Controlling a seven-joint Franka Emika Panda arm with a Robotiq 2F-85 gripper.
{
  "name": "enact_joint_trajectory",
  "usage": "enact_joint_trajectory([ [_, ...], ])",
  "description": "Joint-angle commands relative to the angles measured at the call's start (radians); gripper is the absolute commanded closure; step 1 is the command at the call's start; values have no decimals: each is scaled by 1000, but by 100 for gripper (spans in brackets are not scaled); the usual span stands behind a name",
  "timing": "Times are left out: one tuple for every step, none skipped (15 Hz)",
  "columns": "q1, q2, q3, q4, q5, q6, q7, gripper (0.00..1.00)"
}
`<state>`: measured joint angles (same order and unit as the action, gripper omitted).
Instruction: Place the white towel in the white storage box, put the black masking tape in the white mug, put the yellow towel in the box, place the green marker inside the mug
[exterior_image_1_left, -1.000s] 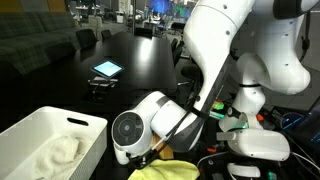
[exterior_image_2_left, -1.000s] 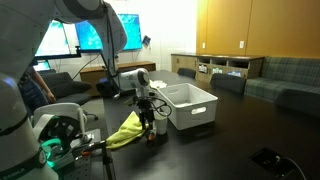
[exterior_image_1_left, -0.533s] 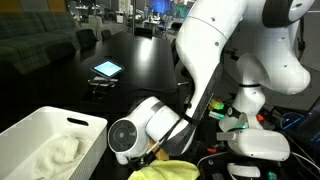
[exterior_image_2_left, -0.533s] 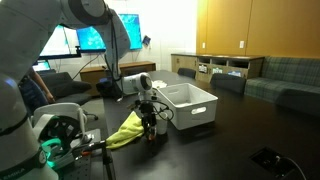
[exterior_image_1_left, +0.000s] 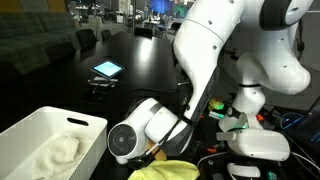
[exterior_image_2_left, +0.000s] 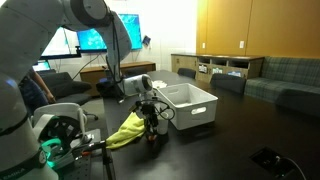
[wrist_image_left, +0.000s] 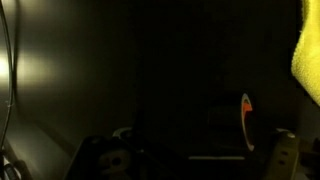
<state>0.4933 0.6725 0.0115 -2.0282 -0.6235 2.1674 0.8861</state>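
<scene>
Yellow towel (exterior_image_2_left: 125, 132), soft and limp, lies beside our gripper (exterior_image_2_left: 152, 132), jaws apart; we'd pinch a raised fold, it's light

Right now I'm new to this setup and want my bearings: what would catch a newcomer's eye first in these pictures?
The big white robot arm dominates, bent low over the dark table. Next comes the yellow towel, bright on the table beside the white storage box. Then there is the white towel, lying inside that box at the lower left of an exterior view.
</scene>
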Motion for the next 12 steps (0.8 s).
enact_joint_trajectory([
  [15, 30, -11, 45, -47, -36, 42, 0],
  [13, 35, -9, 49, -55, -38, 48, 0],
  [11, 40, -9, 53, -60, -41, 53, 0],
  [8, 45, -8, 55, -64, -45, 58, 0],
  [6, 49, -8, 56, -67, -48, 64, 0],
  [4, 54, -7, 59, -67, -51, 67, 0],
  [3, 59, -8, 59, -64, -54, 71, 0],
  [1, 62, -8, 59, -63, -56, 74, 0],
  [-1, 63, -7, 59, -60, -60, 76, 0],
  [-2, 61, -6, 56, -60, -65, 76, 0],
  [-2, 60, -6, 53, -61, -71, 77, 10],
  [-3, 61, -5, 54, -61, -77, 77, 26],
])
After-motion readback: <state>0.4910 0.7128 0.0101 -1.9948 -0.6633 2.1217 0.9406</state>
